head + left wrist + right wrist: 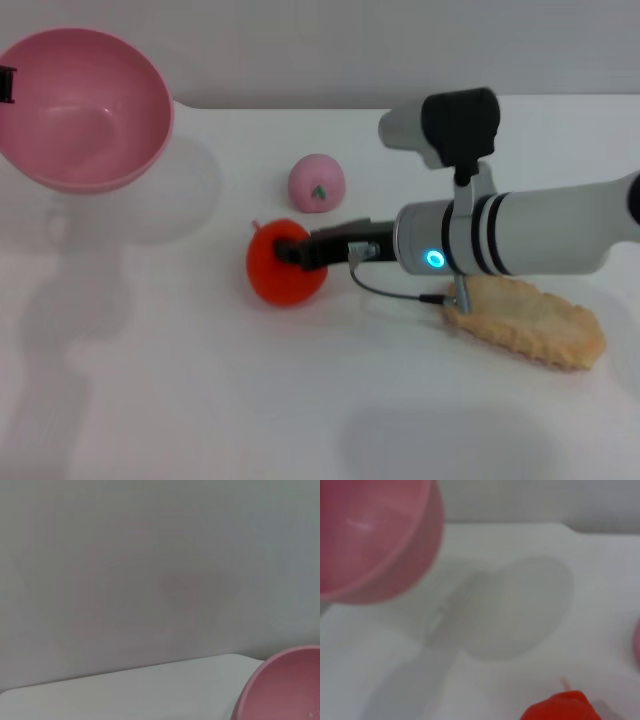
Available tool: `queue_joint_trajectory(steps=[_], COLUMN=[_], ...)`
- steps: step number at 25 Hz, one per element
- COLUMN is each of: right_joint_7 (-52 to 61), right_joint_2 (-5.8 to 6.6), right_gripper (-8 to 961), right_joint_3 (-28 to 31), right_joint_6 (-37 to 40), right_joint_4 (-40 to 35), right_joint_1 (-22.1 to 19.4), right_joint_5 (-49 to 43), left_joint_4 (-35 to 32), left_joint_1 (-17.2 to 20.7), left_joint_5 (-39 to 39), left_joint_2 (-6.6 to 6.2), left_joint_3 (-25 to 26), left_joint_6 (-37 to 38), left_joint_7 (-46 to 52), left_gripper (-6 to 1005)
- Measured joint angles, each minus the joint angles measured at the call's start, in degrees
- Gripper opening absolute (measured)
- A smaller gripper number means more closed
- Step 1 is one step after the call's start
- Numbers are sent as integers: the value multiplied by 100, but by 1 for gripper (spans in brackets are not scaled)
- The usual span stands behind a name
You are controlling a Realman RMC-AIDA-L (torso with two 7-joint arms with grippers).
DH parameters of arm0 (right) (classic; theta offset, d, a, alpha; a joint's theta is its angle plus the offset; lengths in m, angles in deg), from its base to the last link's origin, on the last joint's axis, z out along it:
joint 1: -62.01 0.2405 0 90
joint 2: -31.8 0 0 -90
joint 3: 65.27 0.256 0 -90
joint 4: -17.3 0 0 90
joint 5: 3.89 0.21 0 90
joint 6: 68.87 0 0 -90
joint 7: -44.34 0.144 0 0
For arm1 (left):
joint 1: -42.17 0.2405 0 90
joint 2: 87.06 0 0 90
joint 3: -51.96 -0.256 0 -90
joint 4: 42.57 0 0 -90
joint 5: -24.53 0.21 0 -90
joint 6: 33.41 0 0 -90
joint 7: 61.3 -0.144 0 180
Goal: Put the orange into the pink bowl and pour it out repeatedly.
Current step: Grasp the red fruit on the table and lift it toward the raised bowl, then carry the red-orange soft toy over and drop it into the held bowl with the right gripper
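Note:
The orange point(283, 272) lies on the white table point(200, 400), in the middle of the head view. My right gripper point(297, 252) reaches in from the right, its black fingers closing on the fruit's upper right side. The right wrist view catches the orange point(560, 709) at its lower edge. The pink bowl point(85, 110) hangs tilted above the table at the far left, empty, its opening turned toward me. My left gripper point(6, 85) holds it at the rim, and only a black sliver of that gripper shows. The bowl also shows in the wrist views point(285, 690) point(375, 535).
A small pink ball with a green mark point(317, 183) sits just behind the orange. A flat golden pastry point(530, 320) lies under my right forearm. The bowl's shadow falls on the table at the left. A grey wall stands behind the table.

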Motion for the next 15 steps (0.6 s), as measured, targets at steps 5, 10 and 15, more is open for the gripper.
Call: queue_joint_trajectory(steps=[5, 10, 15], right_joint_7=[407, 1310, 1468], right_joint_2=[30, 13, -30], right_gripper=[284, 170, 126], right_joint_3=[584, 1166, 1627], right_joint_6=[-318, -873, -1312], right_joint_4=[-1520, -3823, -5174], right_joint_1=[-840, -2125, -2868], right_joint_5=[-1004, -2652, -3004], left_joint_4=[29, 149, 278], left_joint_1=[5, 56, 64], left_joint_5=[-180, -253, -258], left_joint_2=[0, 0, 7], left_joint_3=[-28, -161, -402], left_joint_6=[5, 37, 50], left_joint_7=[-102, -168, -143], left_gripper=[42, 42, 42])
